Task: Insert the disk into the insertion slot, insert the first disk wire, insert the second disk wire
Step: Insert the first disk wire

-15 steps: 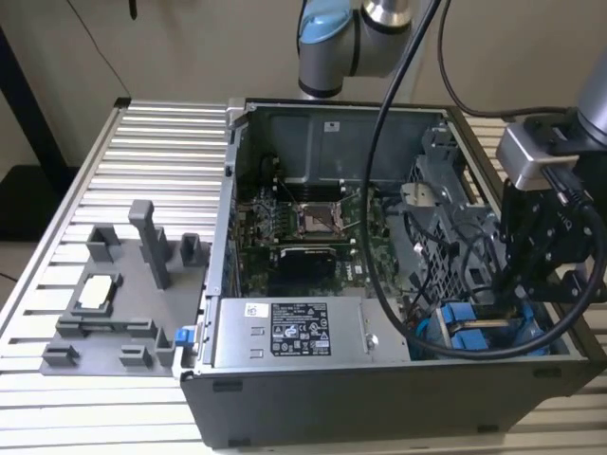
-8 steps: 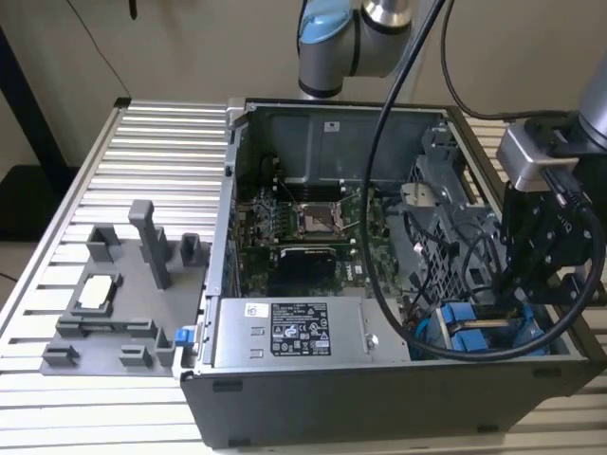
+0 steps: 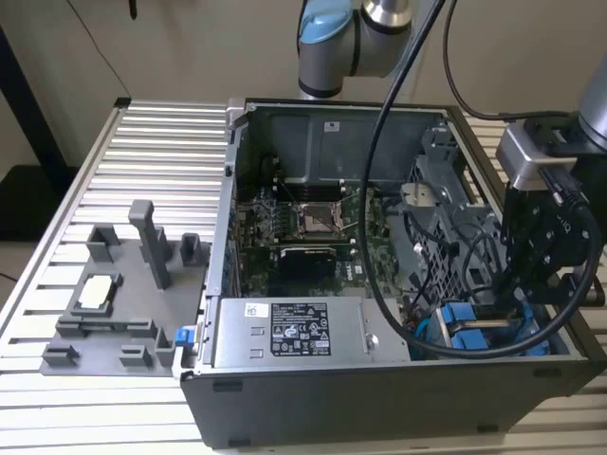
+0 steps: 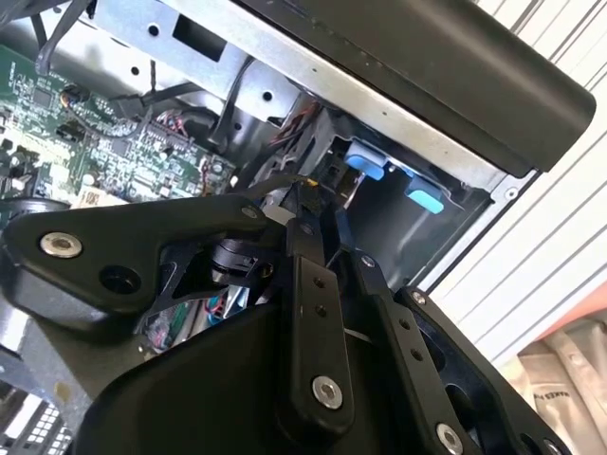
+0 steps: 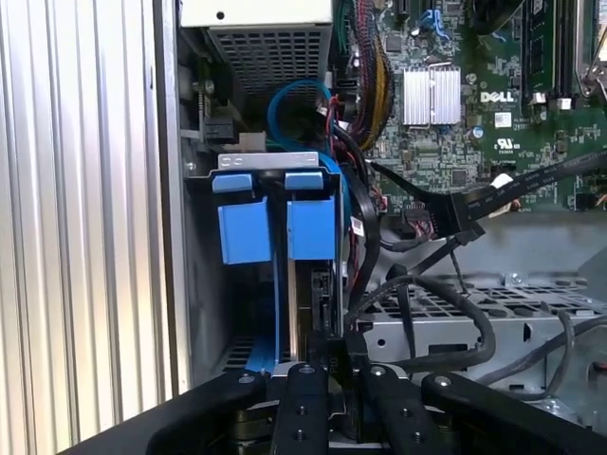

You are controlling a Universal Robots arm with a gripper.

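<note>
Two blue-fronted carriers [image 3: 465,327] stand side by side in the grey drive cage [image 5: 268,161] at the case's near corner on the exterior view's right. The disk [image 5: 313,227] sits in its insertion slot [image 5: 308,294], beside the other carrier [image 5: 237,232]. My black gripper [image 3: 520,289] reaches down into that corner. In both wrist views its fingers [image 5: 305,379] stand close together right at the disk's exposed end. My gripper [image 5: 340,349] looks shut on a small black wire plug [image 4: 305,182], whose thin wire trails off toward the motherboard. The plug's seat is hidden.
The open PC case [image 3: 379,398] lies on a slatted aluminium table [image 3: 161,152]. A silver power-supply box [image 3: 294,332] fills its near side, with the motherboard [image 3: 313,227] behind it. Black cables [image 5: 455,313] loop over the cage. A grey fixture tray [image 3: 123,303] lies on the exterior view's left.
</note>
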